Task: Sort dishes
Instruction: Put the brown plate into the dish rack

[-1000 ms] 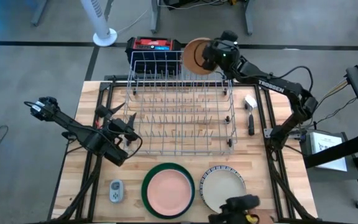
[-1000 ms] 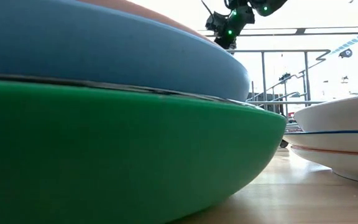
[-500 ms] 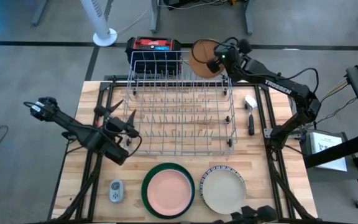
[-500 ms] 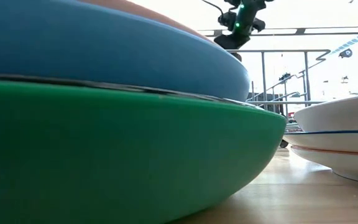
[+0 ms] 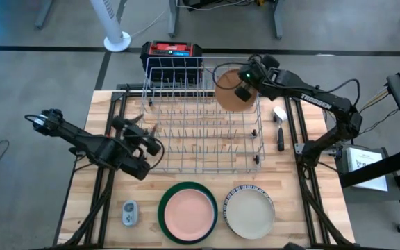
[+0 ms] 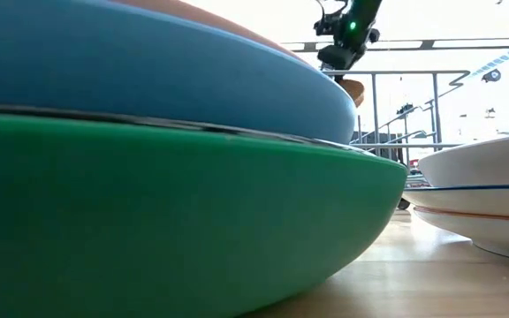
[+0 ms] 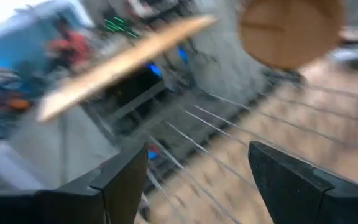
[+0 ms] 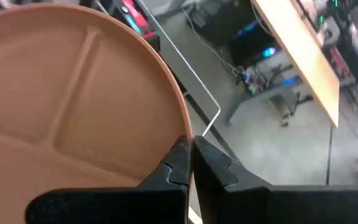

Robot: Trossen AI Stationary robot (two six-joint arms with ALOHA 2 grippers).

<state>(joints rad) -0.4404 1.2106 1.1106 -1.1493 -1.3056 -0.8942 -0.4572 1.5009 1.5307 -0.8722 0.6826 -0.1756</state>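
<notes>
Right now "TROSSEN" reads on right arm [image 5: 311, 97]; right gripper [image 5: 244, 89] upper centre pinches tan divided plate [image 5: 229, 94] rim; left gripper [image 5: 146, 139] spread, centre left.

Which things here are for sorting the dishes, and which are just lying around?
For the job:
tan plate, held by the right gripper
pink plate on green plate
cream plate
wire rack

Lying about:
small grey gadget
red box

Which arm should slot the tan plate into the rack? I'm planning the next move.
The right. Its gripper is already shut on the tan plate, holding it over the wire rack at its far right corner. The left gripper is open and empty at the rack's left side.
</notes>
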